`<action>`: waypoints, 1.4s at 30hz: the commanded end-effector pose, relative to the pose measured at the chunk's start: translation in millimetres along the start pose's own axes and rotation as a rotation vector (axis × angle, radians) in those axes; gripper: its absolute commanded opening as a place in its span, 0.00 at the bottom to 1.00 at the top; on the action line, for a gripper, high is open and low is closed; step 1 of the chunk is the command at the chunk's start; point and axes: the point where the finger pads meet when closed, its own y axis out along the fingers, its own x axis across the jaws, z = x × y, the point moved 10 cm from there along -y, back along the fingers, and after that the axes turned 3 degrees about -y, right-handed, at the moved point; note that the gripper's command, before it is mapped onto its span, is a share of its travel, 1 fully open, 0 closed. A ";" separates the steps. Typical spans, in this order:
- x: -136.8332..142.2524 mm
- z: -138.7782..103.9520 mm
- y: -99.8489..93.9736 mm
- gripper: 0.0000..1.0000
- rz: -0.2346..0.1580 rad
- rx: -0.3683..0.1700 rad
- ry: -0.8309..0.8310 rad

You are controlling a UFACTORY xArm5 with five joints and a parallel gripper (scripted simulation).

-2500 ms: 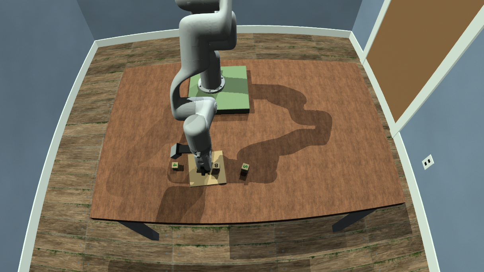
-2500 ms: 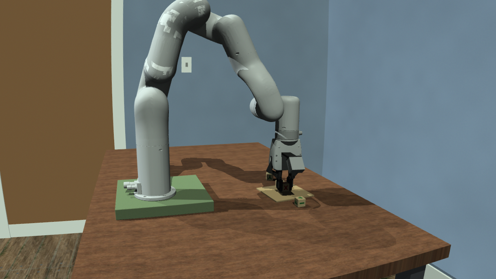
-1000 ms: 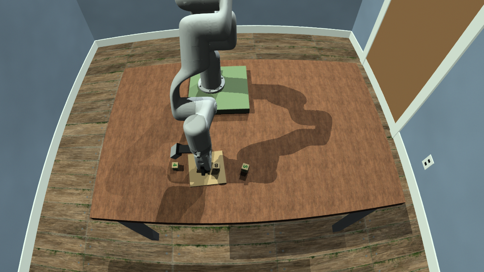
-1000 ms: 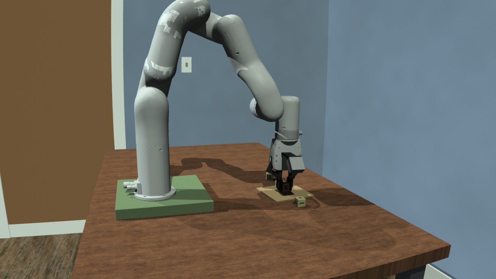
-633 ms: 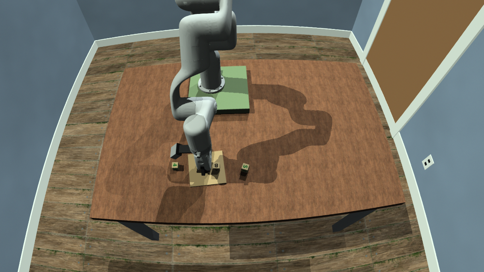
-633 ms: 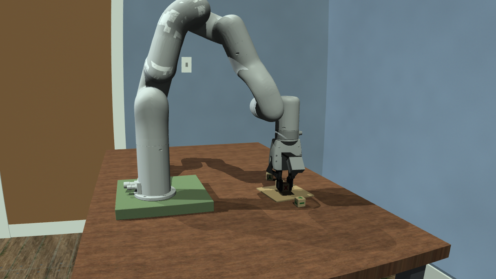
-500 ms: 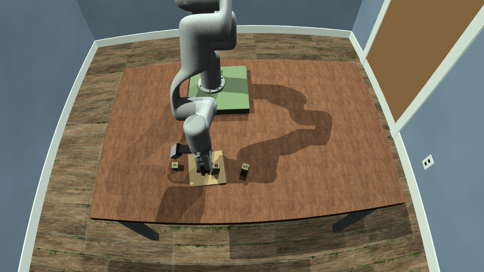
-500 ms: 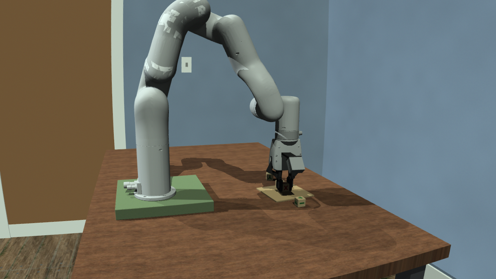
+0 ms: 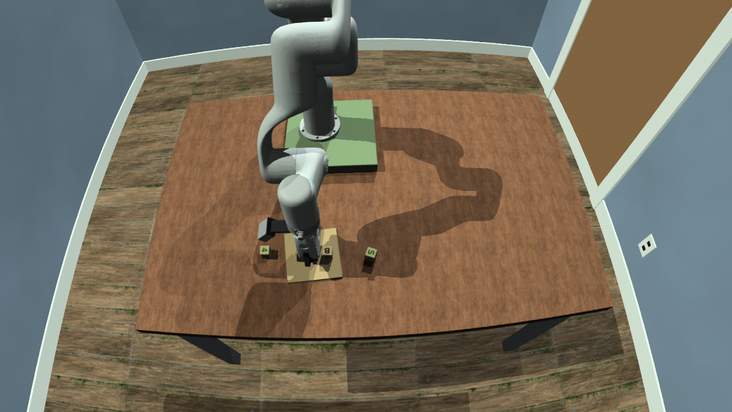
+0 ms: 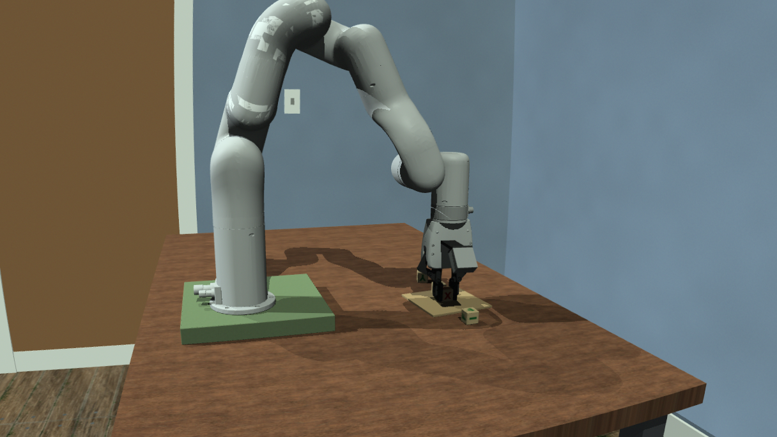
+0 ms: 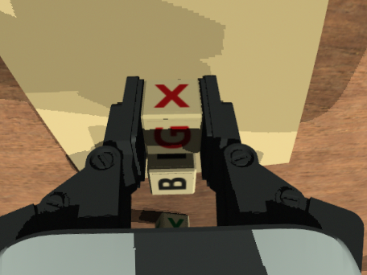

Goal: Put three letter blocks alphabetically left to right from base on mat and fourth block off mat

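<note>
My gripper (image 9: 307, 258) is shut on the G block (image 11: 172, 133), which shows a red G on top and a red X on one side. It holds the block low over the tan mat (image 9: 318, 258); I cannot tell whether the block touches it. The gripper also shows in the side view (image 10: 446, 296). The B block (image 9: 325, 250) lies on the mat right beside the held block, B up. The S block (image 9: 370, 252) lies on the table to the right of the mat. The 4 block (image 9: 264, 250) lies on the table to the left of it.
The arm's green base plate (image 9: 334, 135) sits behind the mat. The table's front edge (image 9: 373, 332) is a little way beyond the mat. The arm's shadow covers part of the mat.
</note>
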 end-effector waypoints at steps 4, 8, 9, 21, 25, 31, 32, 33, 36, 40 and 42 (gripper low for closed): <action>-1.0 0.0 -0.9 0.21 0.004 0.000 0.000; -1.0 0.0 -0.9 0.21 0.004 0.000 0.000; -1.0 0.0 -0.9 0.21 0.004 0.000 0.000; -1.0 0.0 -0.9 0.21 0.004 0.000 0.000; -1.0 0.0 -0.9 0.21 0.004 0.000 0.000; -1.0 0.0 -0.9 0.21 0.004 0.000 0.000; -1.0 0.0 -0.9 0.21 0.004 0.000 0.000; -1.0 0.0 -0.9 0.21 0.004 0.000 0.000; -1.0 0.0 -0.9 0.21 0.004 0.000 0.000; -1.0 0.0 -0.9 0.26 0.004 0.000 0.000; -1.0 0.0 -0.9 0.30 0.004 0.000 0.000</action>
